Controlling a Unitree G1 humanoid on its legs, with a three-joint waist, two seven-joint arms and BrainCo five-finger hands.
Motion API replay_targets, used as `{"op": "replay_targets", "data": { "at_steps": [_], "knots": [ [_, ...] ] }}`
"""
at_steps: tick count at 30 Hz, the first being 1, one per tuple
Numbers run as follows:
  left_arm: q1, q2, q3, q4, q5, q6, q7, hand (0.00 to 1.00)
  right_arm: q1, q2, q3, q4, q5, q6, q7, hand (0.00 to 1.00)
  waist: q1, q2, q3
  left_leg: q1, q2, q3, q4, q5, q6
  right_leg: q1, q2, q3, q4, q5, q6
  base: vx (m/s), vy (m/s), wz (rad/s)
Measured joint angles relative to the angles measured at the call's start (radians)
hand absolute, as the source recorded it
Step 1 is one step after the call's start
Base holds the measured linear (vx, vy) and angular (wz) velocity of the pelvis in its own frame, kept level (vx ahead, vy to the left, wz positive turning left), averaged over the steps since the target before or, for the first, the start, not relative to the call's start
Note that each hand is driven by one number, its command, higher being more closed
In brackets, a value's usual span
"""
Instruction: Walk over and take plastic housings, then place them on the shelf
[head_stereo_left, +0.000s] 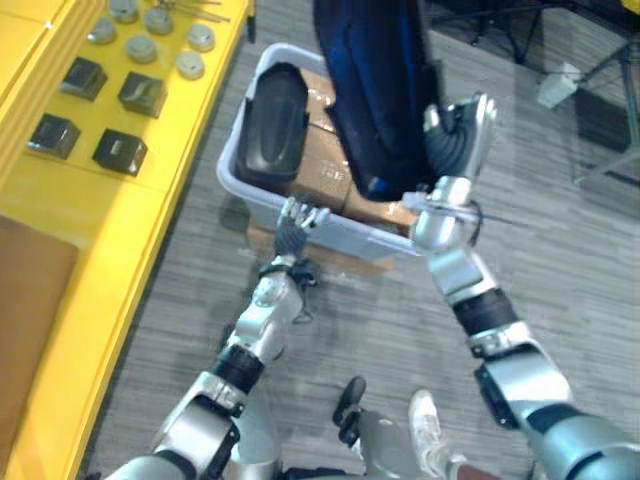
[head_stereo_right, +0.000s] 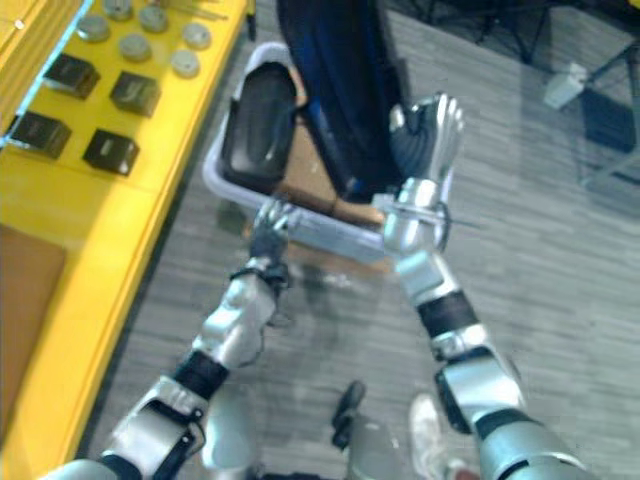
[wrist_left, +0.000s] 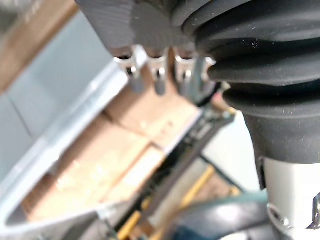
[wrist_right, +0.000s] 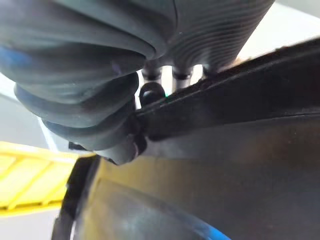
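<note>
A pale bin (head_stereo_left: 345, 230) sits on the grey floor (head_stereo_left: 560, 260), just beside a long yellow shelf (head_stereo_left: 130, 230). The bin is filled with brown cardboard (head_stereo_left: 325, 165) boxes.

There are two plastic housings here. One is a big dark housing (head_stereo_left: 370, 90) with a blue shine. It stands up tall over the far right part of the bin, and its low end is over the cardboard. The other is a smaller black housing (head_stereo_left: 272, 120). It lies inside the bin on the side next to the yellow shelf.

The right robot hand (head_stereo_left: 458, 135) is up high, pressed against the right side of the big dark housing. In the right wrist view the edge of that housing (wrist_right: 240, 130) runs right across the hand and hides part of it, but the hand is clamped on the housing.

The left robot hand (head_stereo_left: 295, 222) is low, at the near rim of the bin. Its fingers (wrist_left: 159, 75) are loose and apart and point over the rim toward the cardboard. It holds nothing. I cannot tell if it touches the rim.

On the yellow shelf sit four small dark boxes (head_stereo_left: 120, 150). Past them are some grey round pieces (head_stereo_left: 190, 65). No housing is on the shelf yet.
</note>
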Motion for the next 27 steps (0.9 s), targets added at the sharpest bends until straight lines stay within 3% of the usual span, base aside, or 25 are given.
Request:
{"op": "replay_targets", "data": {
  "at_steps": [7,11,16,20,21,27],
  "knots": [
    [-0.026,-0.007,0.001,0.002,-0.028,-0.109,0.053,0.0,0.025,0.049,0.038,-0.009,-0.026,-0.033,0.002,1.0,-0.014,-0.001,0.0,0.014,-0.002,0.003,-0.015,0.008,0.002,0.005,-0.002,0.001,0.0,0.0,0.0,0.0,0.0,0.0],
    [-0.046,-0.022,0.0,0.026,-0.025,-0.111,0.076,0.0,0.034,0.078,0.067,-0.009,-0.026,-0.049,0.005,1.0,-0.017,-0.002,-0.001,0.031,-0.002,0.003,-0.022,0.01,0.002,0.022,-0.002,0.0,-0.002,0.0,0.0,0.0,0.0,0.0],
    [-0.047,-0.035,-0.009,0.052,0.023,-0.107,0.126,0.0,0.073,0.125,0.114,-0.009,-0.025,-0.091,0.012,1.0,-0.02,-0.041,-0.028,0.035,-0.005,0.004,-0.032,0.012,0.003,0.021,-0.004,-0.001,-0.005,-0.001,0.0,0.0,0.0,0.0],
    [-0.046,-0.035,-0.008,0.072,0.059,-0.097,0.165,0.0,0.089,0.143,0.129,-0.022,-0.021,-0.11,0.019,1.0,-0.02,-0.042,-0.028,0.04,-0.013,0.004,-0.034,0.013,0.004,0.026,-0.012,-0.001,-0.005,0.0,0.002,0.0,0.003,0.01],
    [-0.046,-0.035,-0.008,0.079,0.061,-0.093,0.173,1.0,0.112,0.147,0.13,-0.04,-0.02,-0.119,0.024,1.0,-0.021,-0.042,-0.028,0.05,-0.017,0.005,-0.041,0.015,0.006,0.036,-0.015,0.0,-0.011,0.001,0.004,0.0,0.0,0.0],
    [-0.036,-0.035,0.003,0.107,0.101,-0.102,0.214,1.0,0.213,0.171,0.155,-0.121,0.019,-0.129,0.059,1.0,-0.036,-0.048,-0.038,0.067,-0.026,0.026,-0.044,0.014,0.007,0.045,-0.023,0.012,-0.025,0.008,0.014,0.0,0.001,-0.06]
  ]
}}
